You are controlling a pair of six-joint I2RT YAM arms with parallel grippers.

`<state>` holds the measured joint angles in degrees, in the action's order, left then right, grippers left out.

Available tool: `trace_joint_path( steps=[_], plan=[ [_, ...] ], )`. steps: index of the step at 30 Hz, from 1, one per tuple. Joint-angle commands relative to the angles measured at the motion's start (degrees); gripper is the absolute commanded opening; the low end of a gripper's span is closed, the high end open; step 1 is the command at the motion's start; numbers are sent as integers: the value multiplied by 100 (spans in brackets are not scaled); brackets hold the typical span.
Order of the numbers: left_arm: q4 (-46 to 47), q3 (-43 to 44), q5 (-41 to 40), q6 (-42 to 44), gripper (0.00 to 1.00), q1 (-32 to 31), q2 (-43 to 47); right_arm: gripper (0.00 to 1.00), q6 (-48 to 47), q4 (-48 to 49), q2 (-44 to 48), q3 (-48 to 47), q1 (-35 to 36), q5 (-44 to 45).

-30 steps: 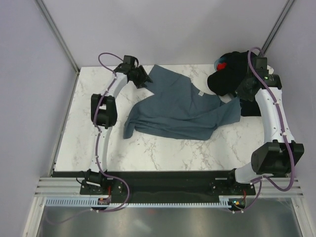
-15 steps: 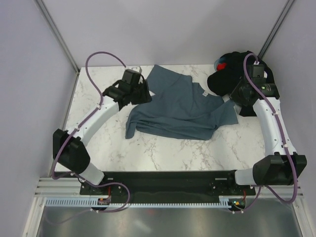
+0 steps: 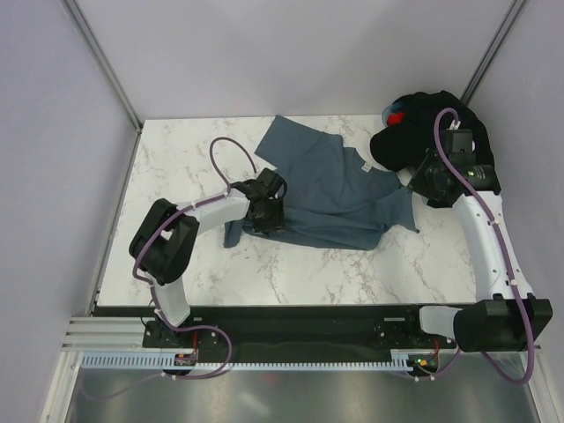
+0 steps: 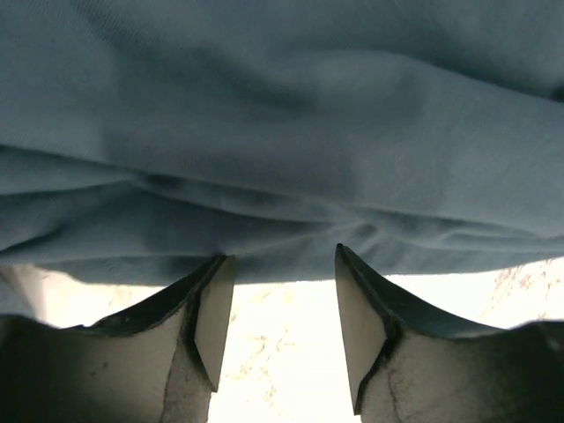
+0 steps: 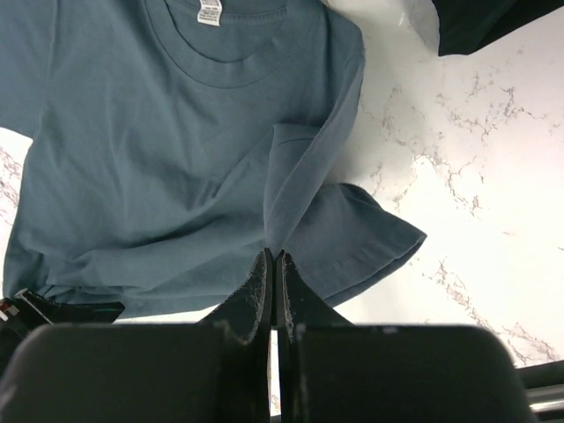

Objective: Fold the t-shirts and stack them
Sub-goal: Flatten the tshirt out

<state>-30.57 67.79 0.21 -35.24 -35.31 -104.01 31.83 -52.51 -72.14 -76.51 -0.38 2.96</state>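
Marble table (image 3: pixel 176 176) fills the overhead view, with the blue-grey t-shirt (image 3: pixel 330 189) lying rumpled and partly spread across its middle, collar towards the right. The black t-shirts (image 3: pixel 414 132) sit heaped at the far right corner. The left gripper (image 3: pixel 264 214) is low at the shirt's near left edge, its arm bent sharply back on itself. The right gripper (image 3: pixel 421 183) is at the shirt's right shoulder, just beside the black heap. In the left wrist view the blue-grey t-shirt (image 4: pixel 282 132) hangs in soft folds across the whole upper part. The left gripper (image 4: pixel 282 264) has its fingers (image 4: pixel 214 308) about half apart, their tips right at the lowest fold, with the shirt's edge between them and bright marble below it. In the right wrist view the blue-grey t-shirt (image 5: pixel 159 150) lies front up, a white label (image 5: pixel 210 11) inside its collar and its sleeve flat on the marble. The right gripper (image 5: pixel 273 263) has its fingers pressed fully together, pinching a narrow ridge of the cloth that rises to the tips. One edge of a black t-shirt (image 5: pixel 485 22) shows at the top right.
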Motion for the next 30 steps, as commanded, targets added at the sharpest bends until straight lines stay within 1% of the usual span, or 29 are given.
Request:
trace_joint_path(
  steps=[1,4,6,7,8,9,10,11,13,16,19,20,21,22,23,24,25,26,27,28,29,30],
  plan=[
    [332,68,-142,-308,57,-2,-207,0,-98,206,86,101,3,-68],
    [367,59,-214,-334,63,-2,-401,0,-116,241,77,136,3,-41],
    [367,76,-223,-334,63,-2,-541,0,-142,250,25,145,3,-33],
    [376,77,-275,-343,60,-2,-577,0,-151,259,16,163,3,-32],
    [376,77,-310,-351,55,-2,-612,0,-151,268,7,180,3,-41],
    [385,77,-346,-343,46,-2,-699,0,-160,303,-2,206,3,-50],
    [376,94,-433,-299,30,-2,-735,0,-151,320,-2,259,3,-50],
    [376,129,-469,-290,18,-2,-779,0,-160,338,-11,286,3,-76],
    [367,156,-582,-220,3,-2,-823,0,-151,382,-20,382,3,-111],
    [341,191,-680,-97,2,-2,-744,0,-151,417,-20,461,3,-147],
    [-167,401,-934,130,2,-2,-324,0,-160,391,42,444,3,-191],
    [-560,619,-1144,219,2,-2,52,0,-151,373,94,366,3,-243],
    [-817,769,-1268,315,2,-2,256,0,-151,260,121,295,3,-278],
    [-1045,954,-1565,499,2,-2,467,0,-134,181,156,94,3,-279],
    [-1257,1347,-1698,597,2,6,948,0,-116,93,252,-38,3,-287],
    [-1633,1568,-1813,693,2,24,1161,0,-73,-143,305,-179,3,-279],
    [-1802,1814,-1927,860,2,50,1372,0,-29,-276,349,-545,3,-200],
    [-2021,2452,-1937,931,2,164,1513,0,50,-373,471,-714,3,-121],
    [-2345,2824,-1945,1001,2,234,1680,0,94,-513,542,-881,3,-103],
    [-2505,3637,-1893,1237,2,305,1682,0,147,-593,595,-1222,3,-85],
    [-2646,4106,-1841,1387,2,462,1638,0,235,-663,674,-1400,3,-68],
    [-3048,4624,-1805,1510,2,559,1316,0,262,-821,675,-1576,3,-42]
  ],
)
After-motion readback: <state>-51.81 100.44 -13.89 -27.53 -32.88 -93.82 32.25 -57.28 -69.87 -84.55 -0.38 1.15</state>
